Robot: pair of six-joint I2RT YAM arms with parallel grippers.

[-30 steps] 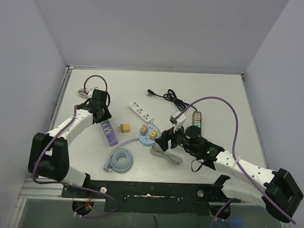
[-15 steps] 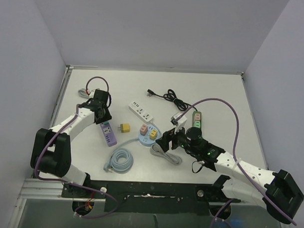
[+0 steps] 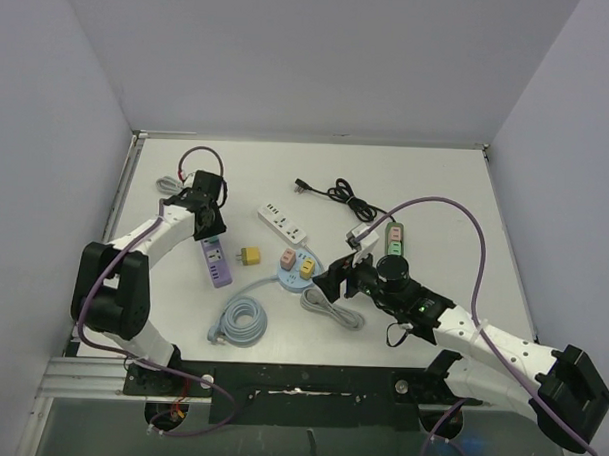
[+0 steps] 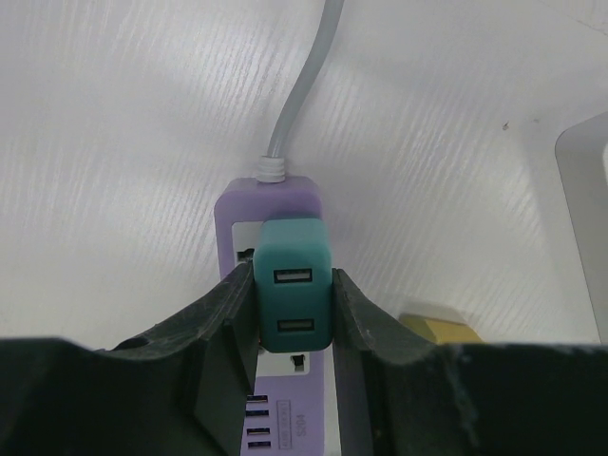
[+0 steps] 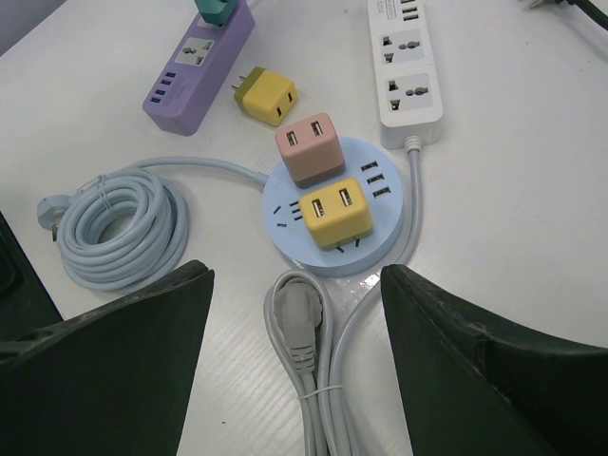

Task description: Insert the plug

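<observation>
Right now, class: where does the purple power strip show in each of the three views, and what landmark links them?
Top external: purple power strip left of centre.
Left wrist: centre, partly covered by the teal plug.
Right wrist: top left corner.
Shared landmark: the loose yellow charger beside it, in all three.

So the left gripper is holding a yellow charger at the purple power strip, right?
No. The charger in the left gripper is teal, not yellow; the left wrist view shows it. It is at the purple power strip.
</observation>
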